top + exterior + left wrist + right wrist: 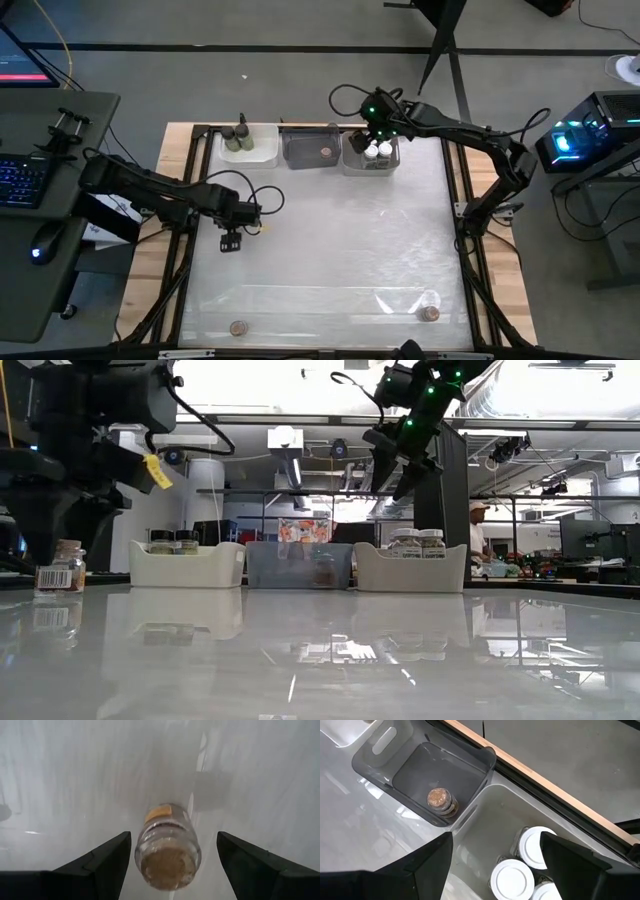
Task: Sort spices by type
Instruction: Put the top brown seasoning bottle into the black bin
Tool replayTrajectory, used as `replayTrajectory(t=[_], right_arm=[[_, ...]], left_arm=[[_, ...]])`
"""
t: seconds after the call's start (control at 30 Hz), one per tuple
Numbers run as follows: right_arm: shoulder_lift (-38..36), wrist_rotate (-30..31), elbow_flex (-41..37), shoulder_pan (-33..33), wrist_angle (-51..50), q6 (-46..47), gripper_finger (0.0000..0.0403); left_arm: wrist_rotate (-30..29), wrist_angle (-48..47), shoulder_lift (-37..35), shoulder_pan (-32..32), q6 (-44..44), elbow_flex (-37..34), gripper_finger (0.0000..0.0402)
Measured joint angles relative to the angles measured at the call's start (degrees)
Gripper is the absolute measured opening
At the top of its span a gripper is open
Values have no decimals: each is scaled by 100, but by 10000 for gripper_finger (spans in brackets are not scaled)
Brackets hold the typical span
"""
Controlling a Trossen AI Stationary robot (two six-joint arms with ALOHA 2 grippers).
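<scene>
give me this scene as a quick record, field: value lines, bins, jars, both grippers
left bin: white, two dark-capped jars
middle bin: grey, one cork-capped jar
right bin: white-capped jars
loose jars: two cork-capped, one and another, at the table's near edge
left gripper: open, around a jar it does not touch
right gripper: open, above the right bin
</scene>
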Motion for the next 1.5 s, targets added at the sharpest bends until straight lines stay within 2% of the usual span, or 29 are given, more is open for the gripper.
replayTrajectory(t=[0.2,0.47,0.6,1.07,1.37,1.5], right_arm=[[0,0,0,0,44,0,296],[0,2,1,0,40,0,296],[0,4,1,0,40,-2,296],[0,9,-1,0,46,22,296],[2,13,0,0,53,22,296],[2,13,-1,0,56,22,296]], left_arm=[[-10,5,209,0,-83,0,282],[-73,32,1074,0,-102,0,282],[-64,102,1285,0,-96,22,282],[-215,414,1019,0,-225,0,282],[-224,185,911,0,-254,0,282],[-210,54,912,0,-277,0,262]])
